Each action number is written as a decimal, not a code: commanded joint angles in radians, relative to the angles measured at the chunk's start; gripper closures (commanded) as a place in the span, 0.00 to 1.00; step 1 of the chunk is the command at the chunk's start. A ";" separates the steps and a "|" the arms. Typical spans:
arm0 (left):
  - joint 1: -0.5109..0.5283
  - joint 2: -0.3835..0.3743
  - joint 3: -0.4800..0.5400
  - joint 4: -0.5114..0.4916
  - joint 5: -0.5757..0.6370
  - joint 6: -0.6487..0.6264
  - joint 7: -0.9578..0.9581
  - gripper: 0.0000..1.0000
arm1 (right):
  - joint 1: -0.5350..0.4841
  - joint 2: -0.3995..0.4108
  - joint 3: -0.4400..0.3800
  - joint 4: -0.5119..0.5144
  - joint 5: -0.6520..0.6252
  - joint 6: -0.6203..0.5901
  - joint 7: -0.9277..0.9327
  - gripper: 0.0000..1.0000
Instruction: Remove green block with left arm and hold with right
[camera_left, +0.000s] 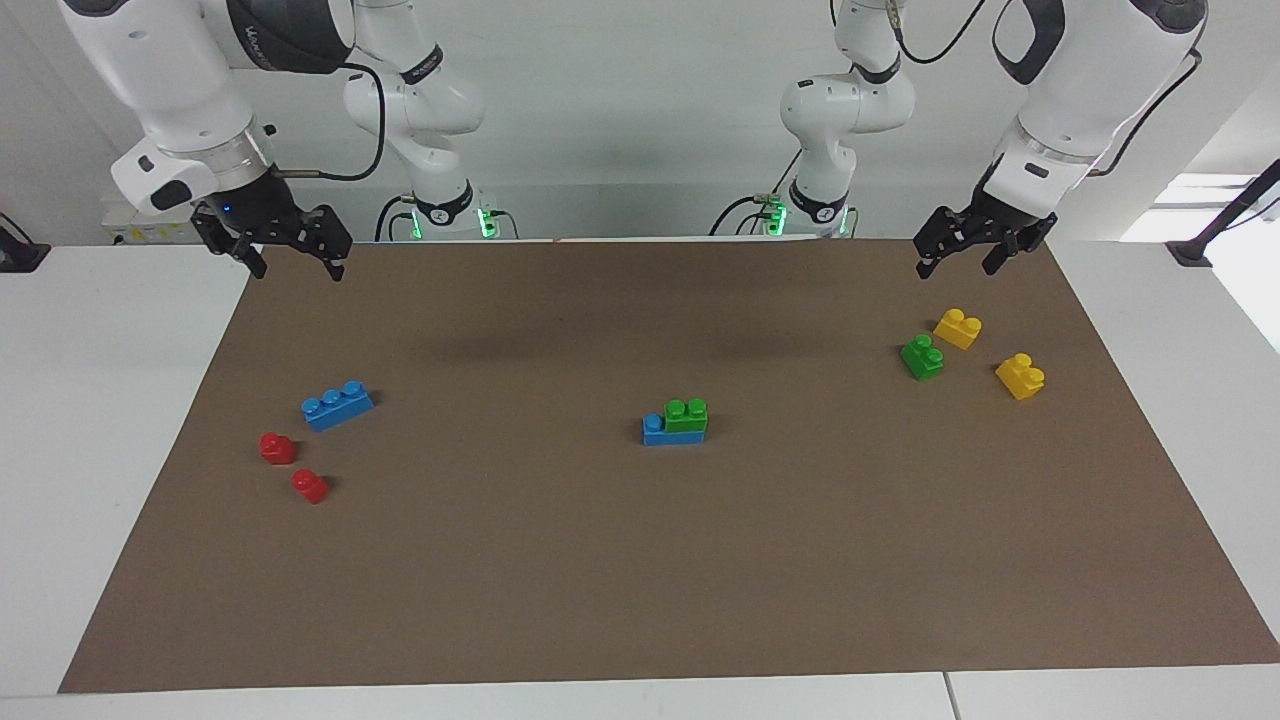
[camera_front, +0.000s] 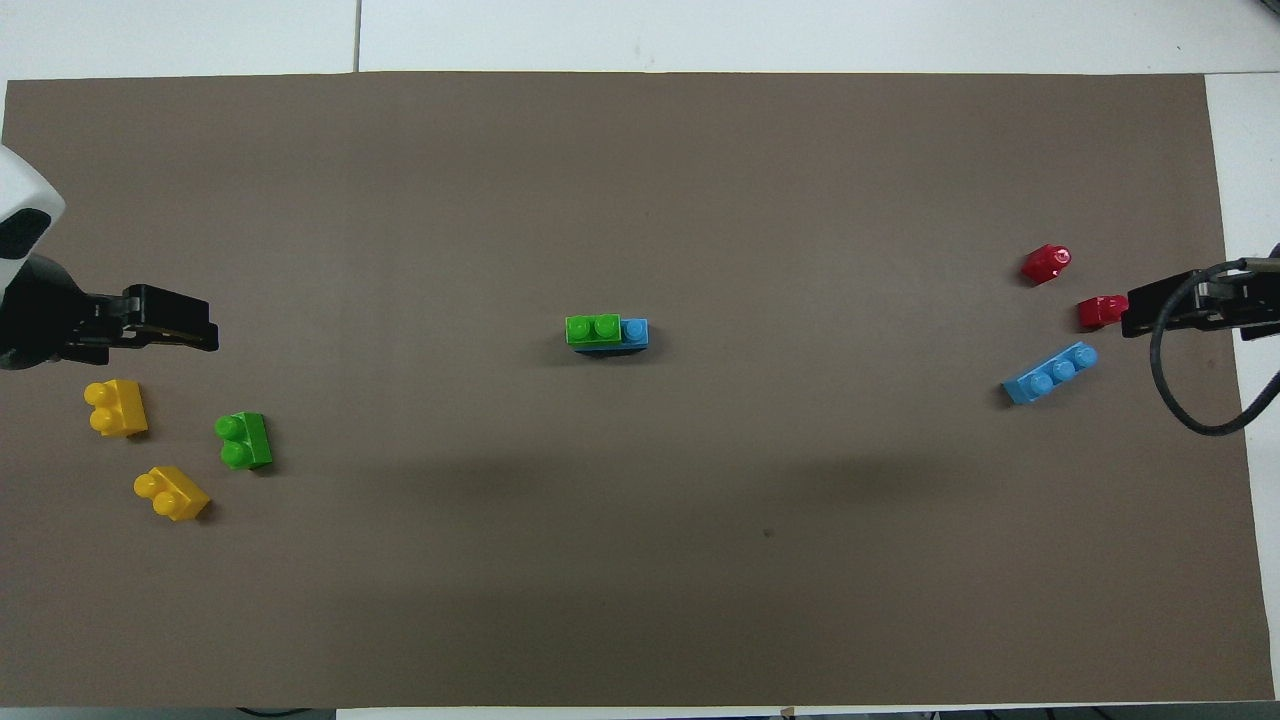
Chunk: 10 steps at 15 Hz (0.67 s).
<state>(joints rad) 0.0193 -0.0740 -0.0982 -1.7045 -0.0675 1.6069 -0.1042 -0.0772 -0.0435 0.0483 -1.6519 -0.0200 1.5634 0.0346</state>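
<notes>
Facing view shows the green block (camera_left: 687, 414) seated on top of a blue three-stud brick (camera_left: 655, 432) near the middle of the brown mat (camera_left: 640, 560), covering two of its studs and leaving one blue stud bare at the end toward the right arm. Both arms wait, raised over opposite ends of the mat. The left gripper (camera_left: 968, 256) hangs with its fingers spread and nothing between them, over the middle of the left arm's end, well apart from the green block. The right gripper (camera_left: 297, 264) hangs over the middle of the right arm's end, fingers likewise spread and empty, also well apart from the stack.

Near the left gripper lie a darker green brick (camera_left: 922, 356) and two yellow bricks (camera_left: 957, 327) (camera_left: 1020, 376). Toward the right arm's end lie a second blue brick (camera_left: 337, 404) and two red bricks (camera_left: 277, 447) (camera_left: 310, 485), farther from the robots than it.

Overhead view shows the green block (camera_front: 592, 328) and its blue base midway between the two grippers.
</notes>
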 joint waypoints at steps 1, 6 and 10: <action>-0.002 0.003 -0.003 0.013 0.015 -0.005 0.001 0.00 | -0.018 -0.029 0.010 -0.034 0.002 0.007 -0.015 0.00; -0.004 -0.006 -0.003 0.000 0.015 -0.016 0.001 0.00 | -0.018 -0.033 0.009 -0.028 0.002 0.001 -0.030 0.00; -0.004 -0.009 -0.003 -0.003 0.015 -0.016 -0.014 0.00 | -0.052 -0.032 0.008 -0.043 0.015 0.092 0.031 0.00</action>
<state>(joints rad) 0.0188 -0.0740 -0.1011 -1.7060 -0.0674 1.6033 -0.1054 -0.1015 -0.0502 0.0475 -1.6550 -0.0189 1.6000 0.0380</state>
